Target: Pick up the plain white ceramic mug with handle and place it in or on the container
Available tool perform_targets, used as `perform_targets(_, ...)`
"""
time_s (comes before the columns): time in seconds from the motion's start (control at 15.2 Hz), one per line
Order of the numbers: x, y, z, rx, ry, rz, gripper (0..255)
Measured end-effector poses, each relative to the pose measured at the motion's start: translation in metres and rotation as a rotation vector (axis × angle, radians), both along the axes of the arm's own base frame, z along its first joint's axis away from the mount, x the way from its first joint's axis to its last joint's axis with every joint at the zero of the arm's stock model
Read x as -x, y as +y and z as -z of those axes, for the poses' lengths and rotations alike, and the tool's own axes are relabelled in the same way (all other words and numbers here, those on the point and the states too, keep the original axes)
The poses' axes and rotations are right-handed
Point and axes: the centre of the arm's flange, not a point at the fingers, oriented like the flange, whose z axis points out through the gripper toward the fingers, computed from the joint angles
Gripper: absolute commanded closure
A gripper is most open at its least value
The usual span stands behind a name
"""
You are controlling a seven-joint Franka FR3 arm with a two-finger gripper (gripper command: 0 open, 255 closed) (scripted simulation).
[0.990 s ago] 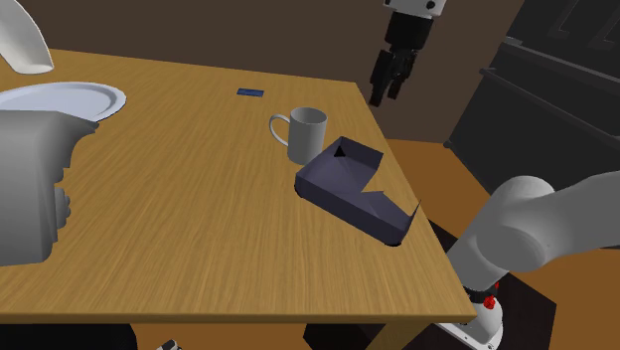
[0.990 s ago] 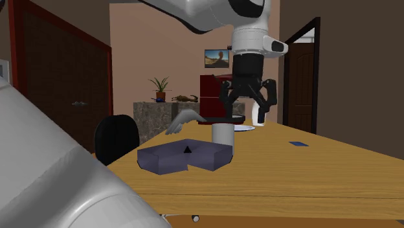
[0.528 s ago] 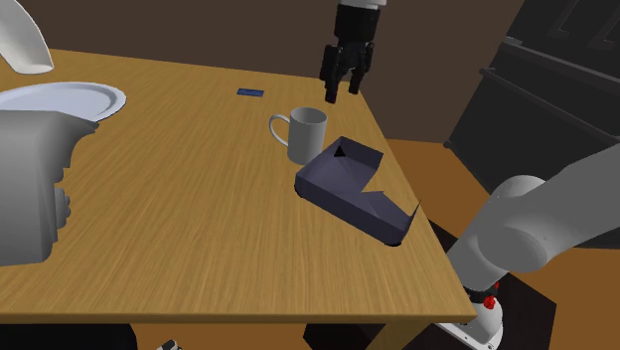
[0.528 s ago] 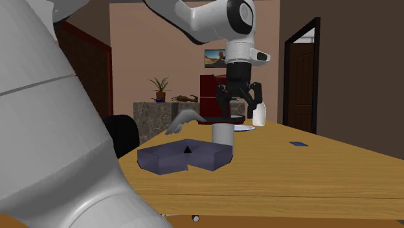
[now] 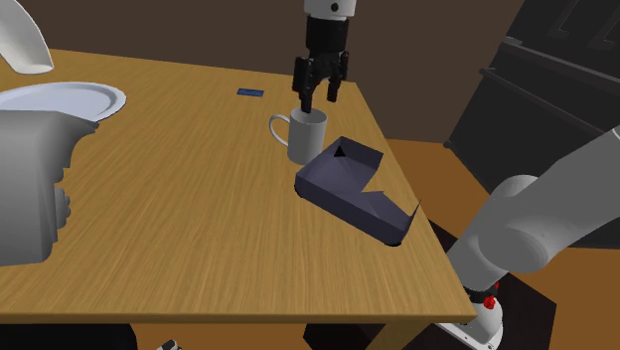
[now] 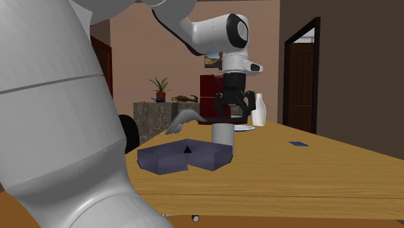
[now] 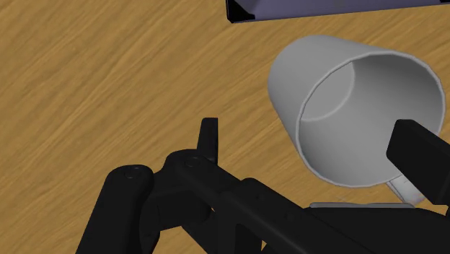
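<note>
A plain grey-white mug point(image 5: 306, 135) stands upright on the wooden table point(image 5: 189, 209), its handle point(image 5: 278, 127) pointing to the shoulder view's left. It stands just beyond the far end of a dark blue open box point(image 5: 354, 187), the container. My black gripper point(image 5: 318, 96) hangs open just above the mug's rim, holding nothing. In the second exterior view the gripper point(image 6: 232, 116) sits right over the mug point(image 6: 223, 135), behind the box point(image 6: 184, 157). The wrist view looks into the mug point(image 7: 355, 115); my gripper point(image 7: 311, 134) straddles its side, one finger point(image 7: 420, 156) over the rim near the handle.
A white plate point(image 5: 62, 100) and a bulky grey object point(image 5: 30, 189) occupy the table at the shoulder view's left. A small blue card point(image 5: 251, 91) lies beyond the mug. The table edge runs close to the right of the mug and box. A white bottle point(image 6: 259, 110) stands far back.
The gripper has moved to the shoulder view's left and down, from beyond the table's edge to just above the mug. Mug and box have not moved.
</note>
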Motion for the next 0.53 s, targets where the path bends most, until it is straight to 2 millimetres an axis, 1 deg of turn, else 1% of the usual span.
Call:
perform_targets(0.2, 0.000, 0.000, 0.015, 0.000, 0.000, 0.000, 0)
perform_targets(0.53, 0.000, 0.000, 0.019, 0.000, 0.000, 0.000, 0)
